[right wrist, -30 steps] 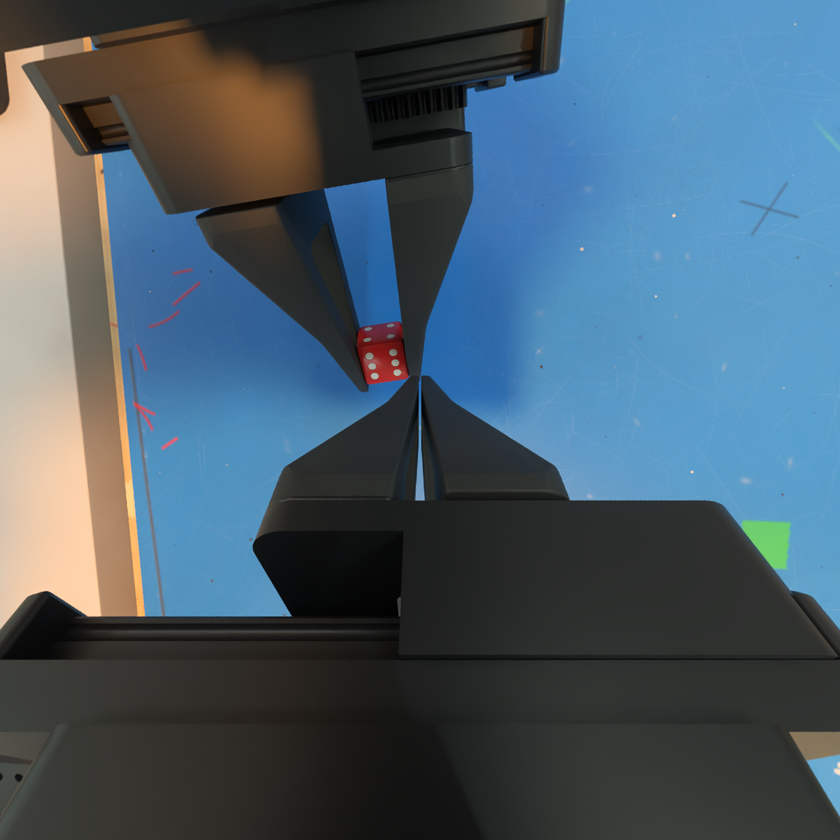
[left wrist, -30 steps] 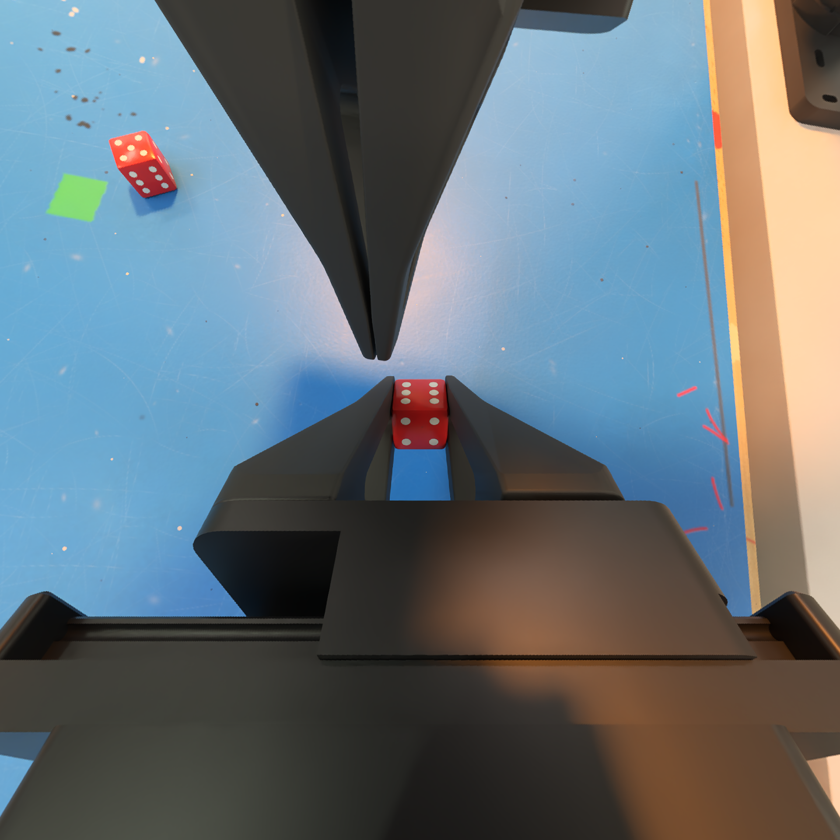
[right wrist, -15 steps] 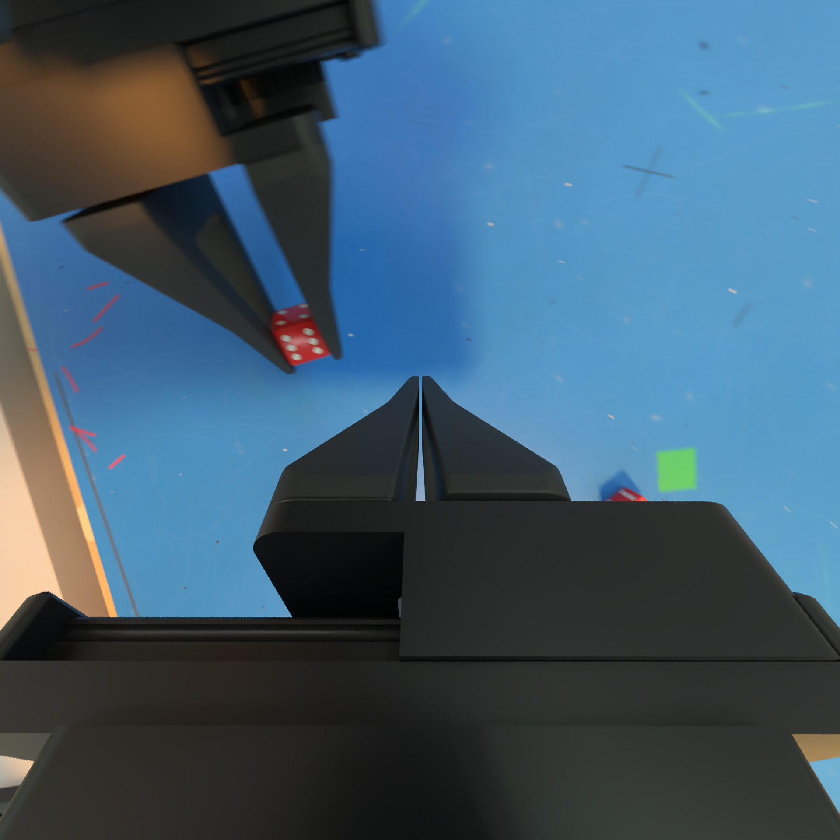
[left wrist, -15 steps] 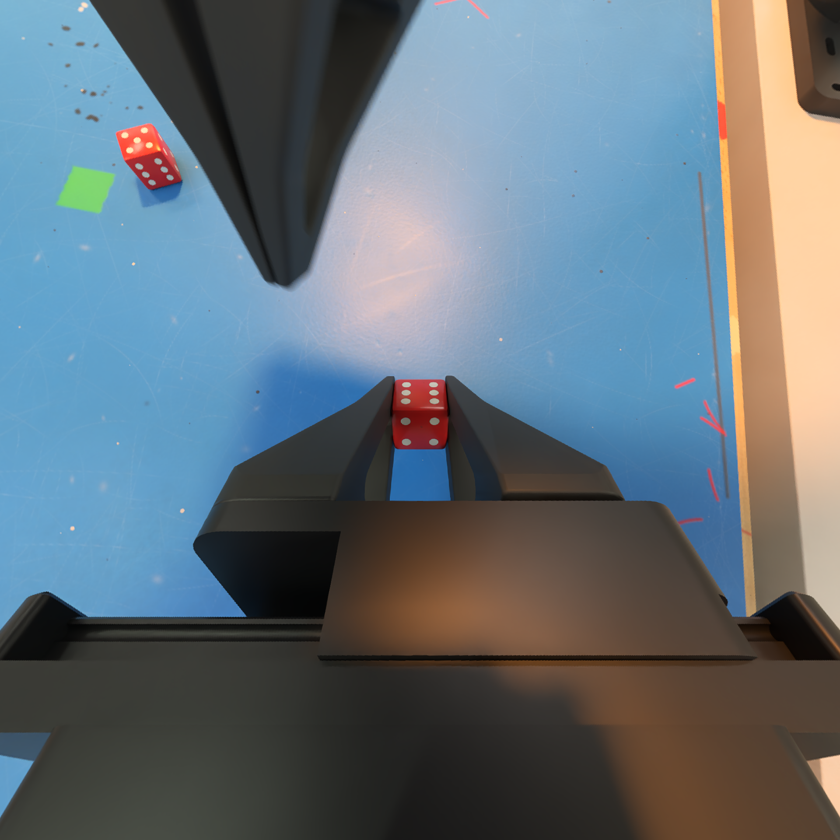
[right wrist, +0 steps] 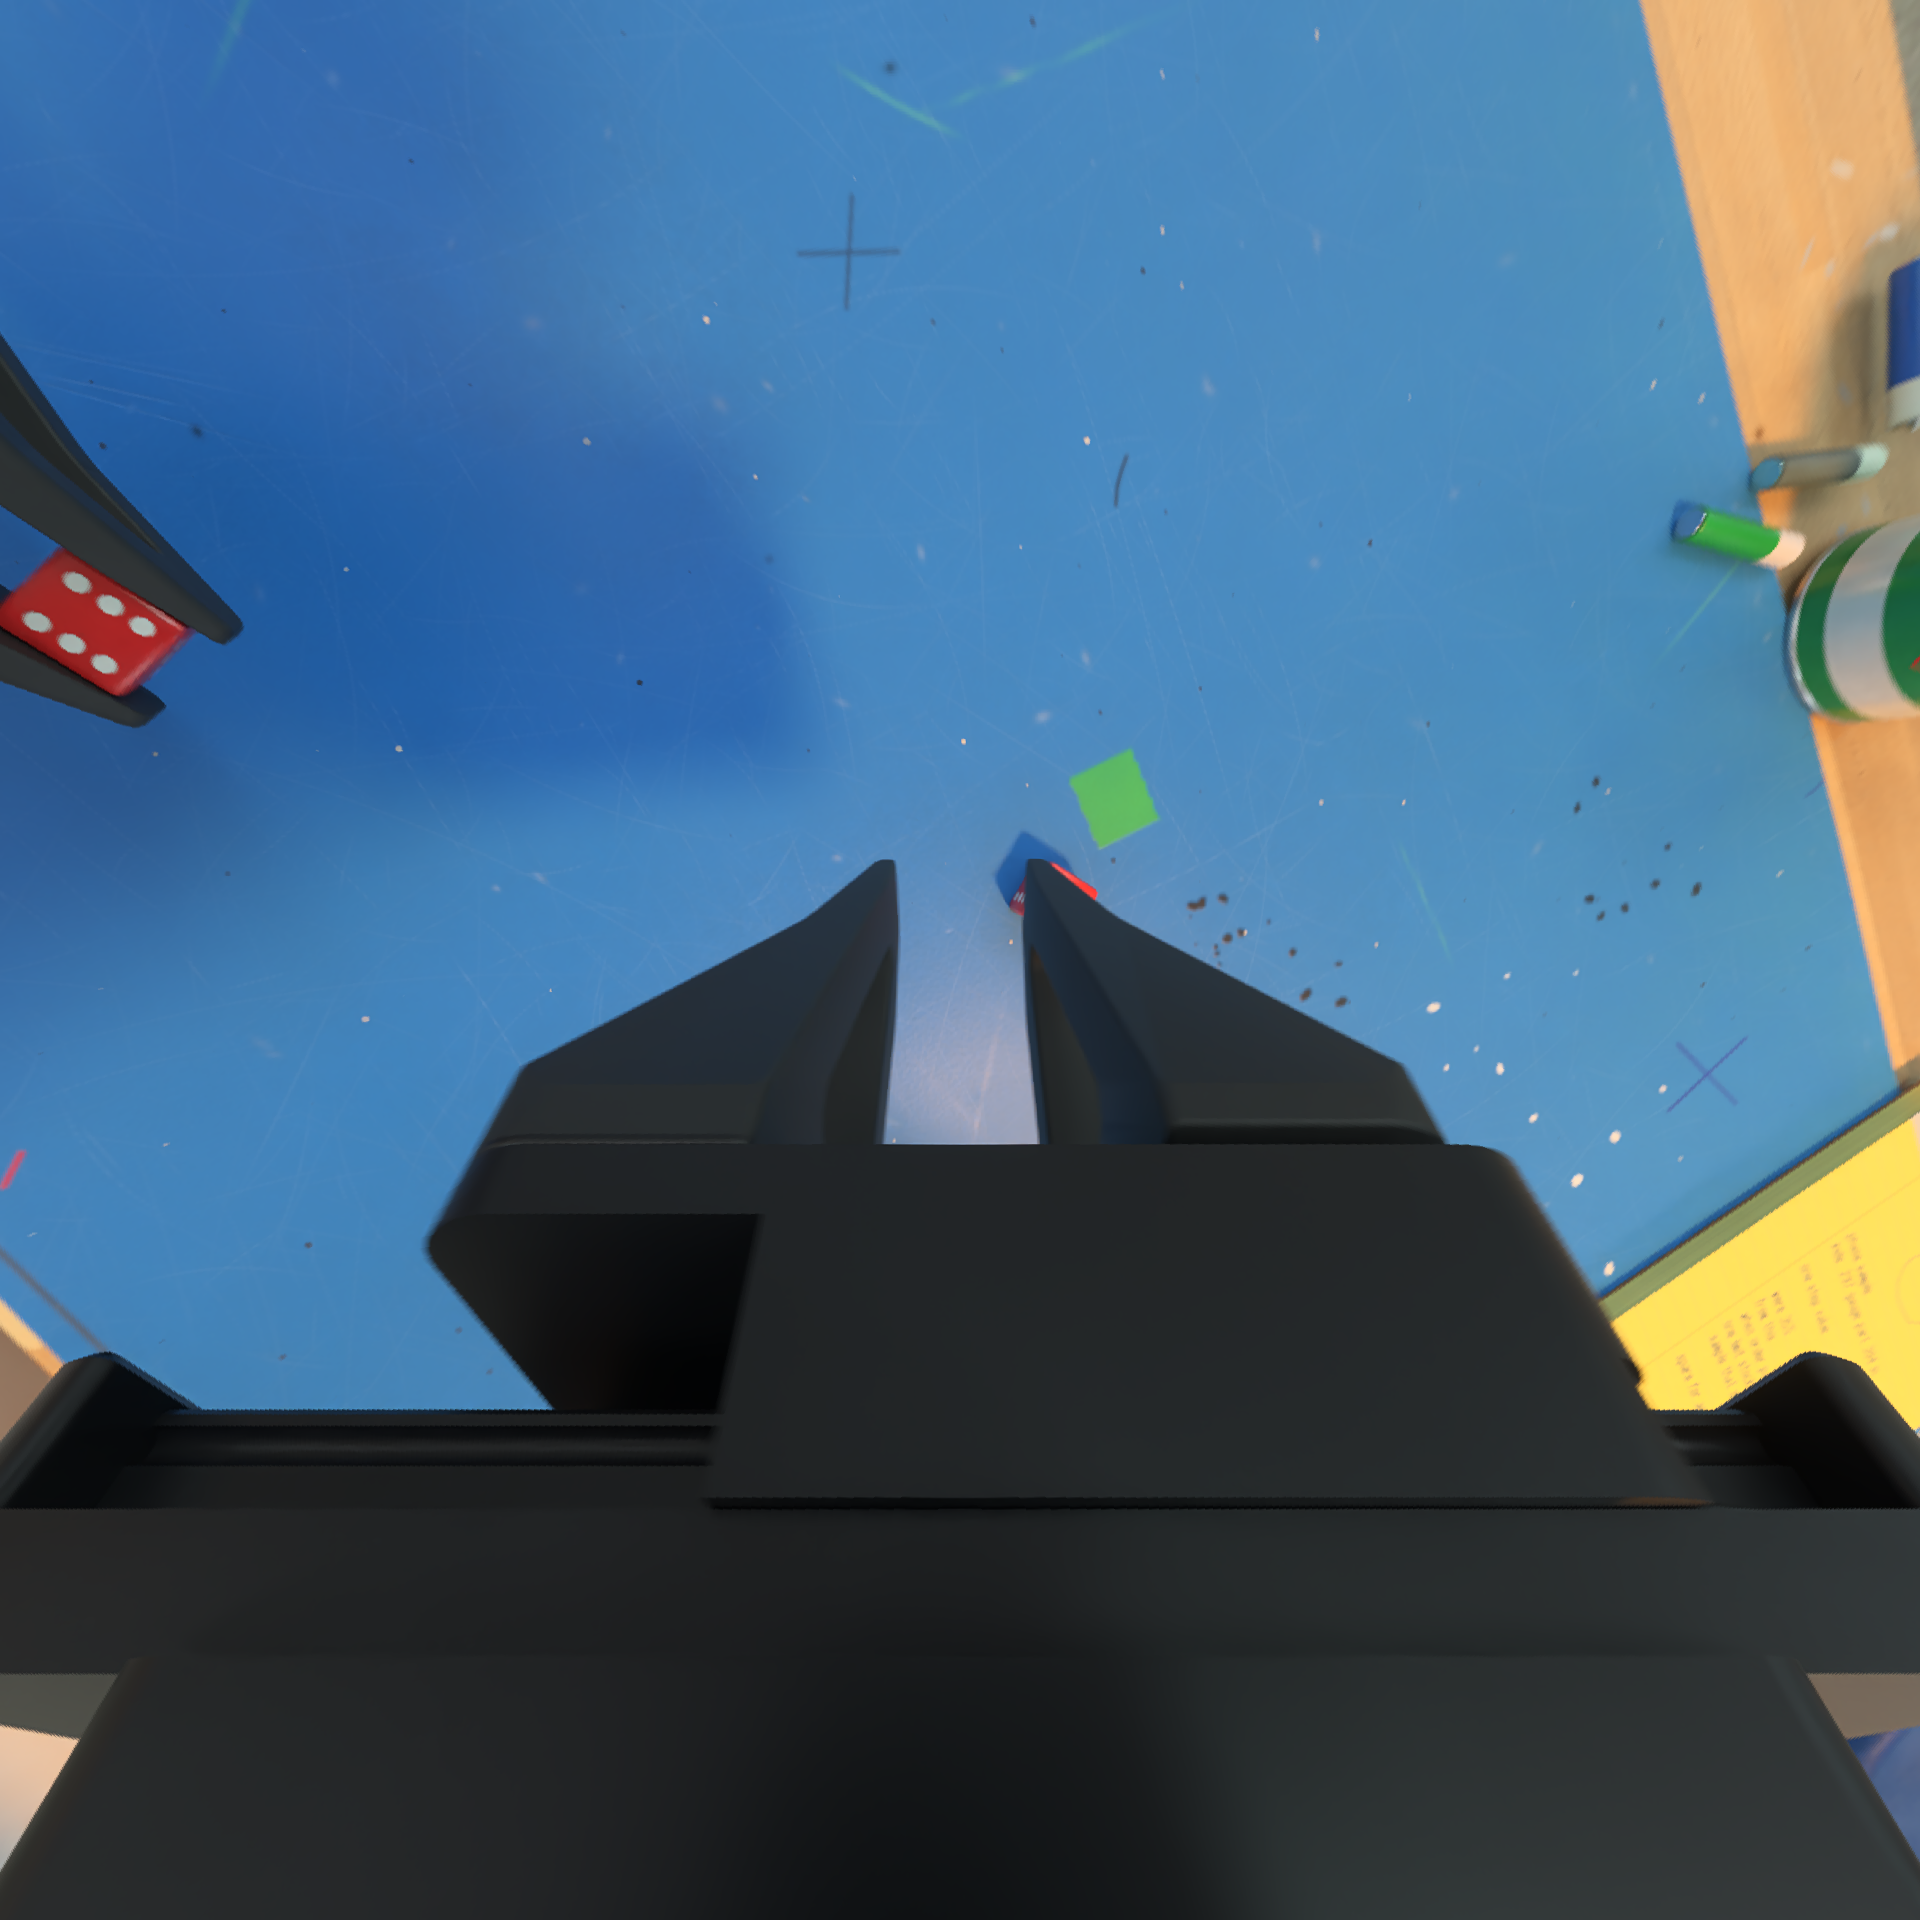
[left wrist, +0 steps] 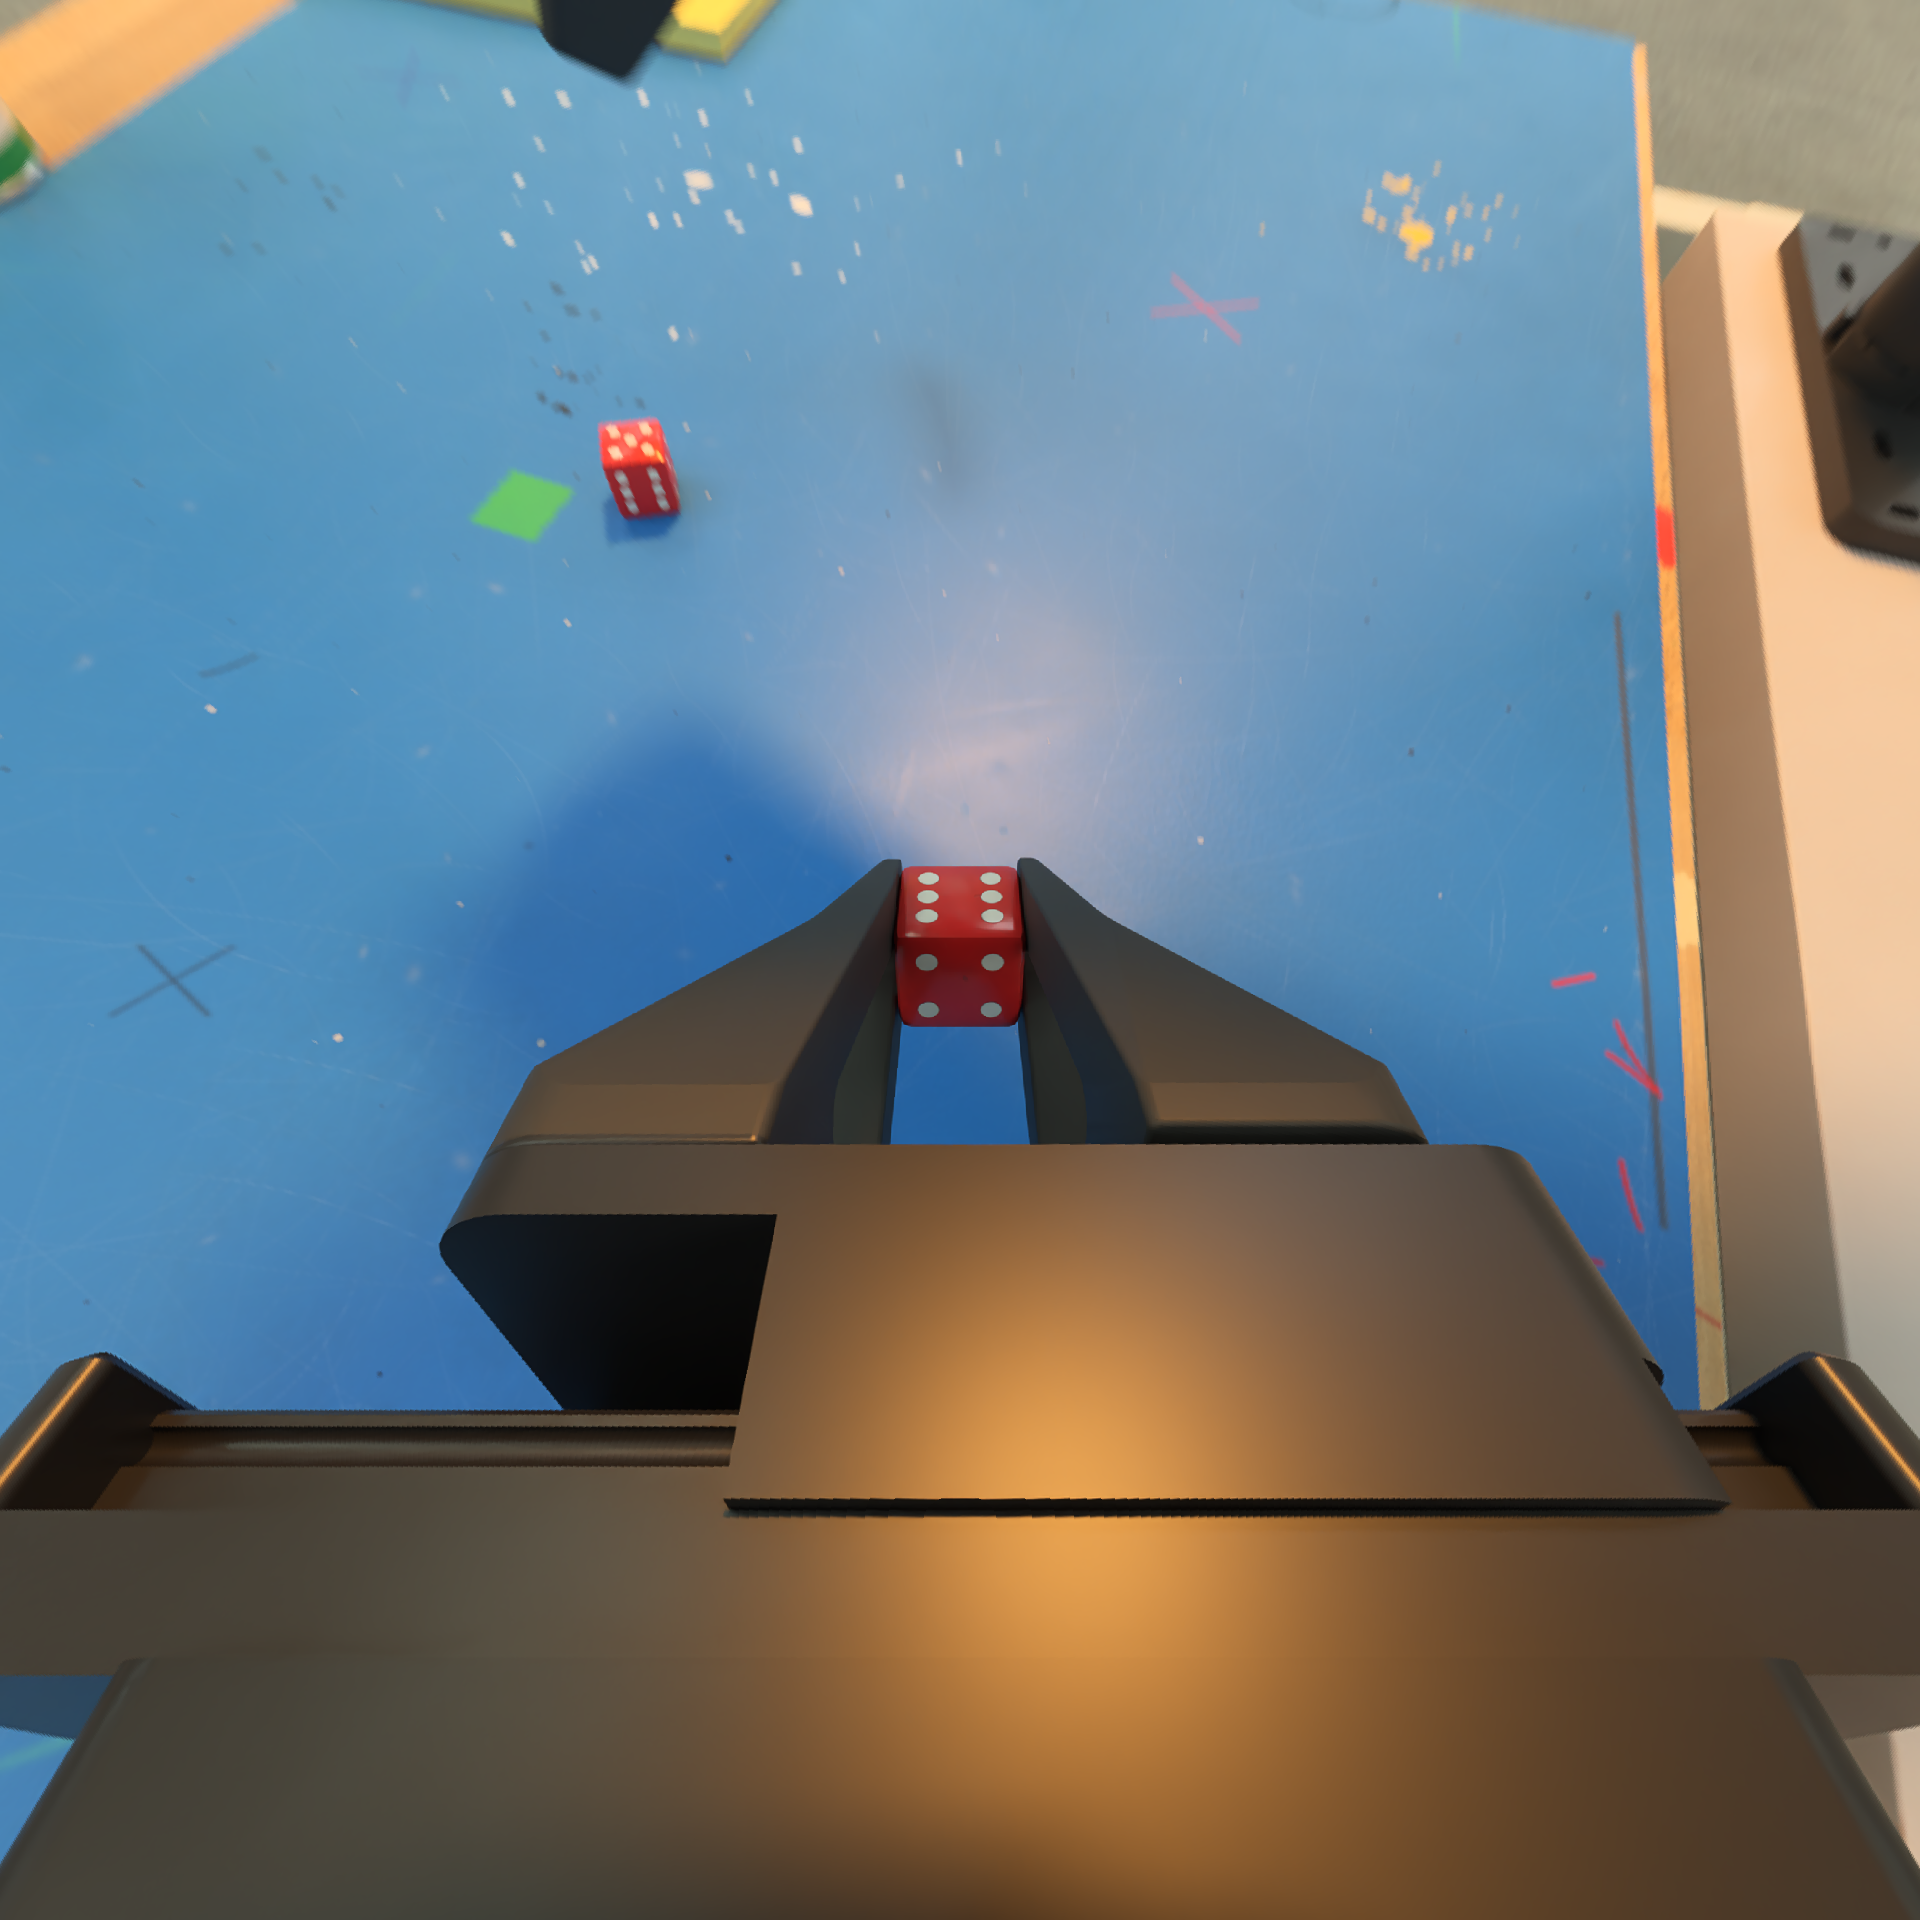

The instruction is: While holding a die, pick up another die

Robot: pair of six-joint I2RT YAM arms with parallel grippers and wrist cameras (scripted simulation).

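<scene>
**One die held, second on worktop**

Left gripper [left wrist: 959, 940] fingers clamp a red die [left wrist: 959, 945], white pips, six up, four facing camera, above the blue worktop [left wrist: 1247, 623]. Right gripper [right wrist: 959, 894] fingers narrowly parted, empty. Farther off, second red die [left wrist: 639, 468] sits beside green square [left wrist: 522, 505].

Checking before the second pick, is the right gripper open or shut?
Open: the right gripper shows bare blue table between its empty fingers.
</scene>
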